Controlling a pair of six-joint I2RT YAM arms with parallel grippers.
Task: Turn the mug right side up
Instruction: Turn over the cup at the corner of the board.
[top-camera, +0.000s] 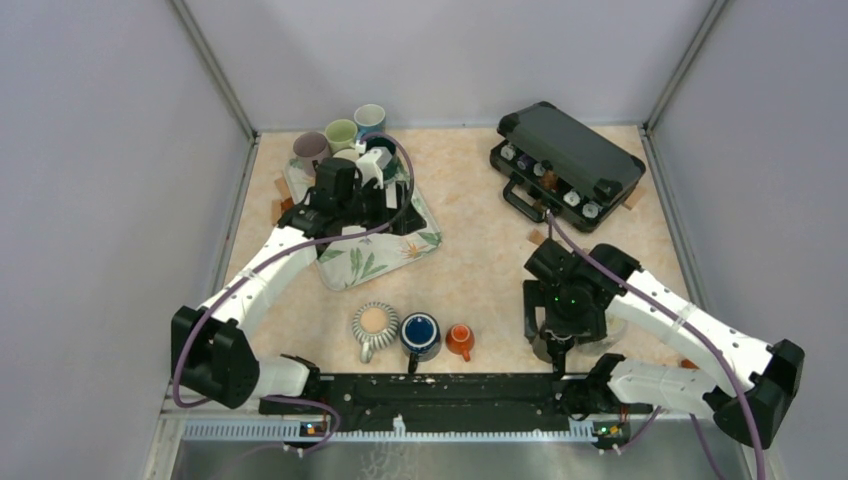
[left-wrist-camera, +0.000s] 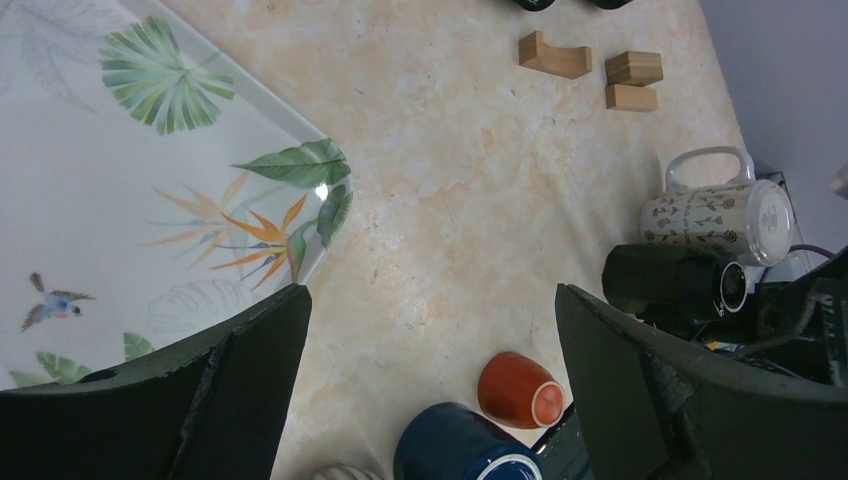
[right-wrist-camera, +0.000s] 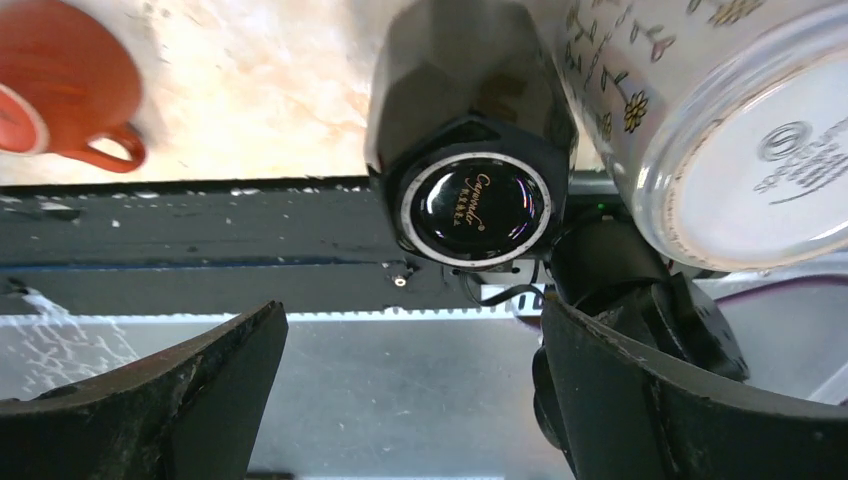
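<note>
Several mugs stand upside down near the front edge: a striped mug (top-camera: 373, 325), a navy mug (top-camera: 420, 334) (left-wrist-camera: 465, 445), a small orange cup (top-camera: 460, 340) (left-wrist-camera: 518, 390) (right-wrist-camera: 60, 85), a black mug (left-wrist-camera: 675, 282) (right-wrist-camera: 470, 200) and a floral mug (left-wrist-camera: 715, 215) (right-wrist-camera: 750, 160). My right gripper (top-camera: 557, 358) (right-wrist-camera: 415, 395) is open and empty, just above the black mug, its tips over the table. The floral mug stands beside the black one. My left gripper (top-camera: 393, 212) (left-wrist-camera: 430, 390) is open and empty, high over the tray's (left-wrist-camera: 120, 230) corner.
Several upright mugs (top-camera: 340, 133) stand at the back of the leaf-patterned tray (top-camera: 375, 262). A black case (top-camera: 570, 158) lies open at the back right. Small wooden blocks (left-wrist-camera: 590, 68) lie on the table. The black rail (right-wrist-camera: 200, 240) runs along the near edge.
</note>
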